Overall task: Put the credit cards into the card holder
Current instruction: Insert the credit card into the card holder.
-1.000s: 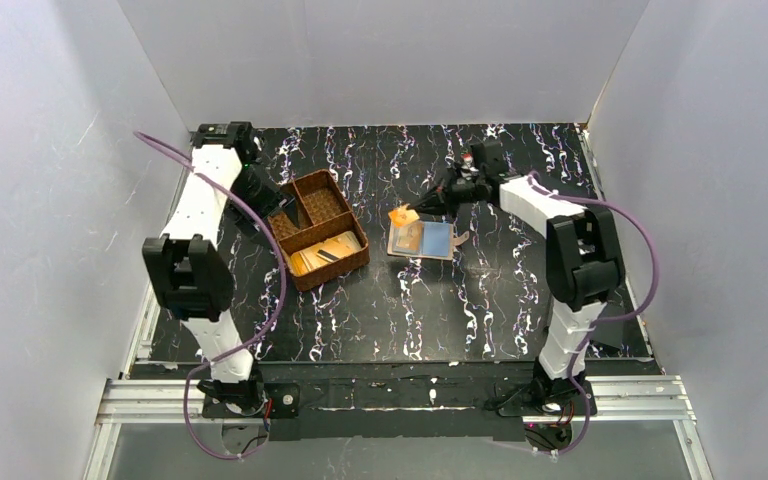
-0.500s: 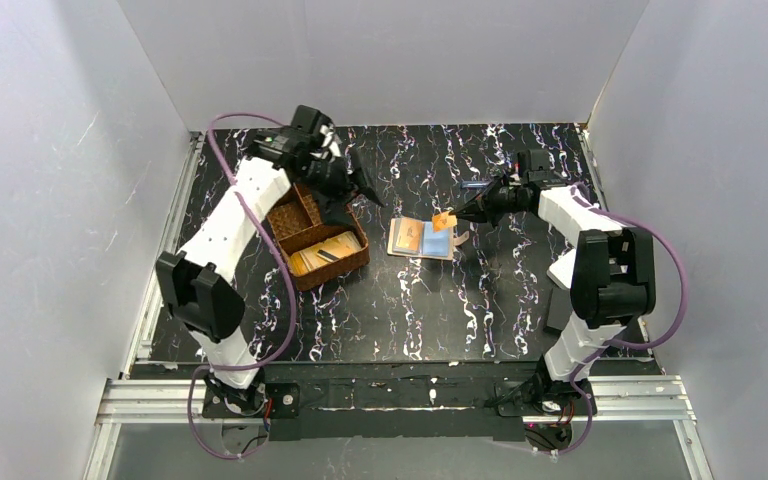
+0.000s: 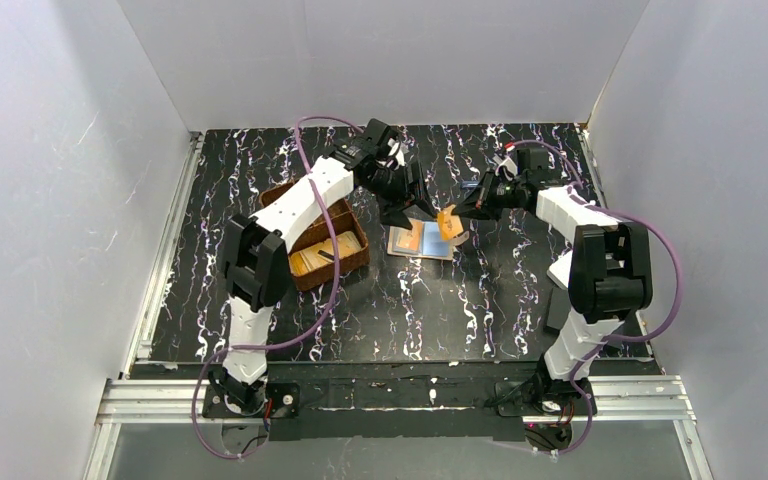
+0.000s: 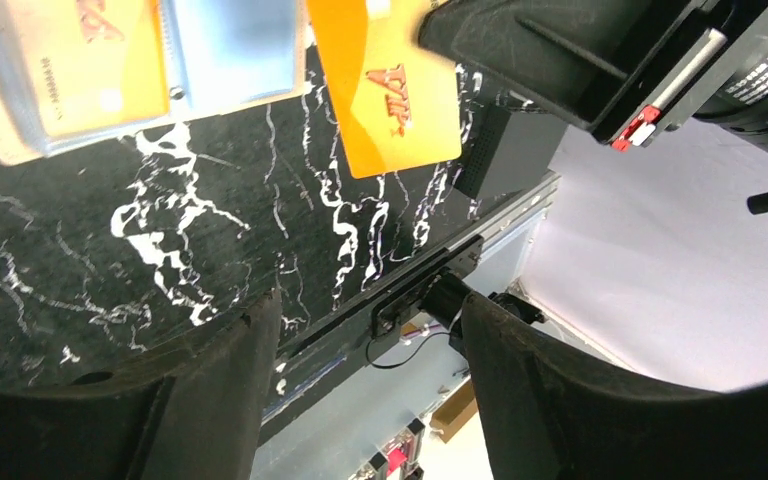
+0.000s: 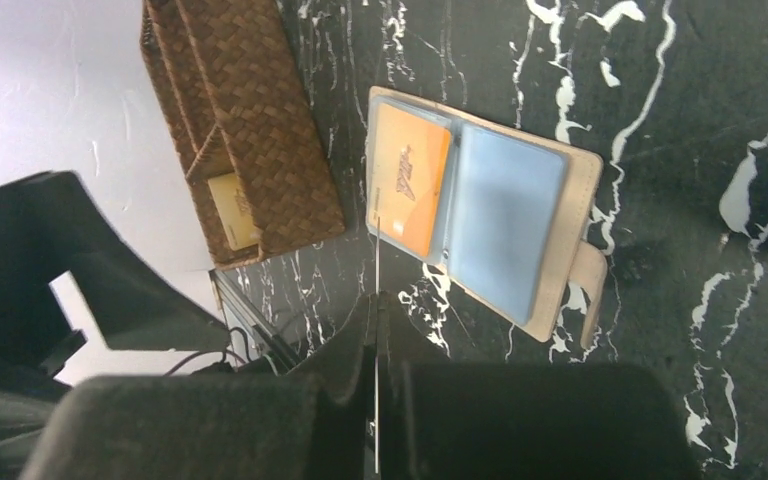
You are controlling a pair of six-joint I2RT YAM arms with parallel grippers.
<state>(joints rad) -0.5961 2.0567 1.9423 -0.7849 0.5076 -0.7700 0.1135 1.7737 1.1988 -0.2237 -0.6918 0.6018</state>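
An orange card hangs over the open holder on the table, clamped between the right gripper's jaws. The left gripper hovers just beside it, jaws apart and empty.

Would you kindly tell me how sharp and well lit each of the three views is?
Top external: evenly lit, though the held card is tiny. Left wrist: card print crisp, the left gripper's fingers dark and soft, wall behind washed out. Right wrist: card holder sharp, right gripper a dark blur.
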